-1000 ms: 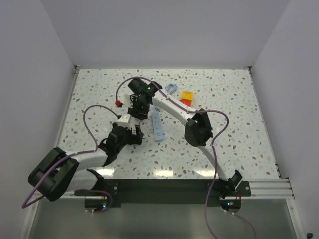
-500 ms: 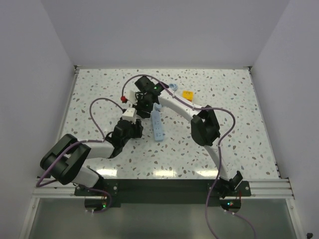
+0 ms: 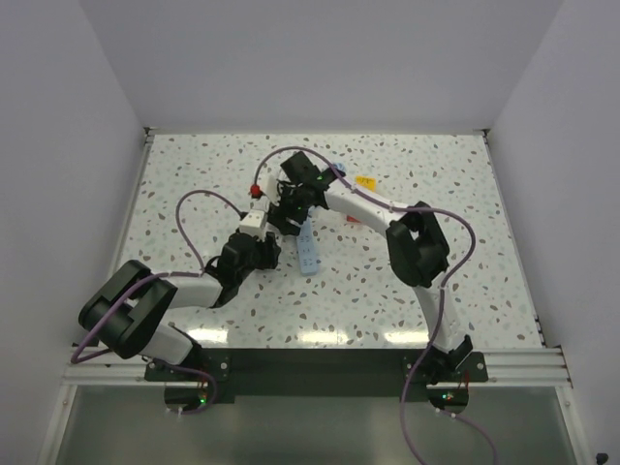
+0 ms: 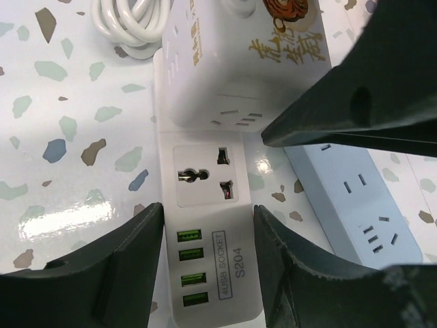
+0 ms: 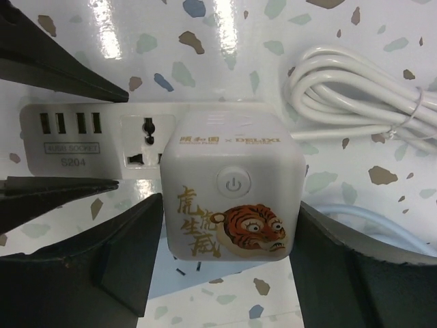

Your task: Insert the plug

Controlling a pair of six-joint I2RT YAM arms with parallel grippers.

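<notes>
Moved: since a second ago both claws, and the white pieces between their fingers, have shifted right and farther across the counter [image 3: 465, 223].
Top view: left claw [image 3: 254, 240] and right claw [image 3: 294, 205] meet tip to tip. One blue strip [image 3: 308, 254] lies just right of the left claw, and one yellow block [image 3: 365, 181] lies beyond the right claw.
Left wrist: left claw [image 4: 208, 212] is clamped on one white socket strip [image 4: 205, 232]. This view shows its four green USB ports [image 4: 191, 266] and its single outlet [image 4: 205, 176]. The cube plug [image 4: 239, 75] sits on the strip's end, just ahead of the claw.
Right wrist: right claw [image 5: 232, 205] is open around the cube plug [image 5: 232, 195]. This view shows its tiger print and button. One coiled white cable [image 5: 362, 96] lies to the claw's right.
Pins: cannot tell whether they are seated.
</notes>
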